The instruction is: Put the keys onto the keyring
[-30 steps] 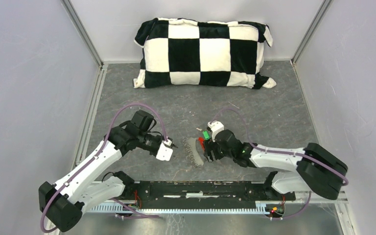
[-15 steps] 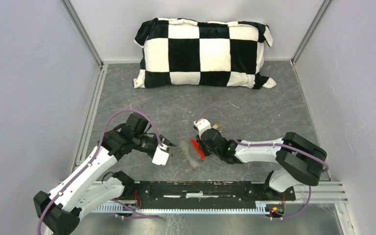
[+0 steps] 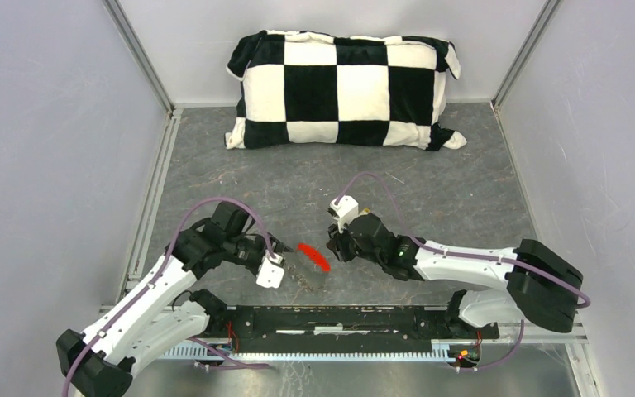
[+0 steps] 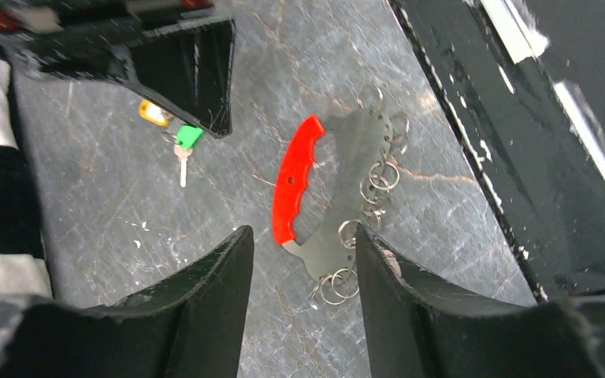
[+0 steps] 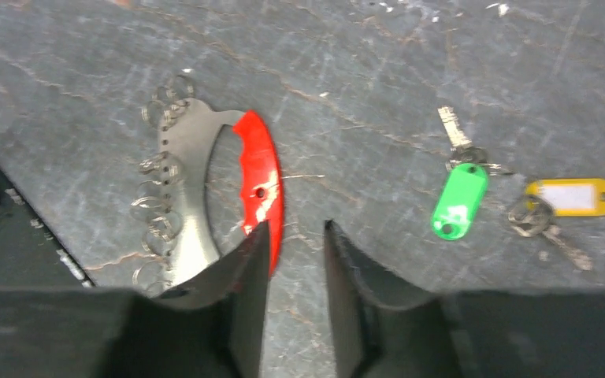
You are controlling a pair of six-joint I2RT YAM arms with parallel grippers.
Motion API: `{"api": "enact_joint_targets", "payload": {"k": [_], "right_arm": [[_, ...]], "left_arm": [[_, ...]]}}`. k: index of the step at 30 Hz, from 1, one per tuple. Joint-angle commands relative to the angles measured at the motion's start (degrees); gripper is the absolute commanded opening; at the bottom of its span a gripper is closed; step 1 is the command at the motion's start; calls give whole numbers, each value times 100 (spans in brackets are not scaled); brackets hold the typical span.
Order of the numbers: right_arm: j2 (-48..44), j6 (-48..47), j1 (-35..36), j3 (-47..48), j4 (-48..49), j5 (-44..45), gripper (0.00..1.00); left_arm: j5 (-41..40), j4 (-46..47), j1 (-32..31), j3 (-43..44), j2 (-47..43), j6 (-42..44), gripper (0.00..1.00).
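Top external view: right gripper [image 3: 336, 250] just backed off the keyring [image 3: 313, 256], now loose on the table [image 3: 430, 182] between it and the left gripper [image 3: 286, 246], both spread and empty, keys [image 5: 458, 201] still unthreaded nearby.

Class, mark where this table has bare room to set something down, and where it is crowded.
Bare: the wide strip from the pillow to the left gripper and right gripper. Crowded: around those grippers, where the keyring, green key and yellow key lie.
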Motion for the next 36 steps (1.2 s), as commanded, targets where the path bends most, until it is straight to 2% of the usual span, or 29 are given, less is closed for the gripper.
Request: {"api": "enact_joint_targets", "payload": {"k": [1,4,5,7,10,14,17,24,36], "right_arm": [[-297,205,58,-487,529,-634,41],[-700,249,144,-1237,1218,-1006,47],[-797,289,141,-1390,1299,-1026,48],[-949,264,145,-1514,1295,-1039,48],[-1261,202,145,-1720,1403,-1049,48],[-1596,82,142,-1956,1563,-1078,46],[-1598,36,144,-1997,1613,-1111,44],[-1530,31,137,-2065,1785,-1320,37],[-1526,96,-26,-2085,1880,-1469,26]], "left_arm": [[-310,-169,18,-378,162,917,59],[-696,-295,18,-720,535,2300,61],[-889,-148,18,-821,714,2453,60],[-1185,259,26,-764,1224,2218,60],[-1470,234,232,-177,2098,2210,58],[-1620,-292,891,367,2802,3158,58],[-1772,-470,1103,667,3186,3496,56],[-1573,-737,1080,853,3668,4242,50],[-1467,-630,890,978,4173,4457,39]]}}
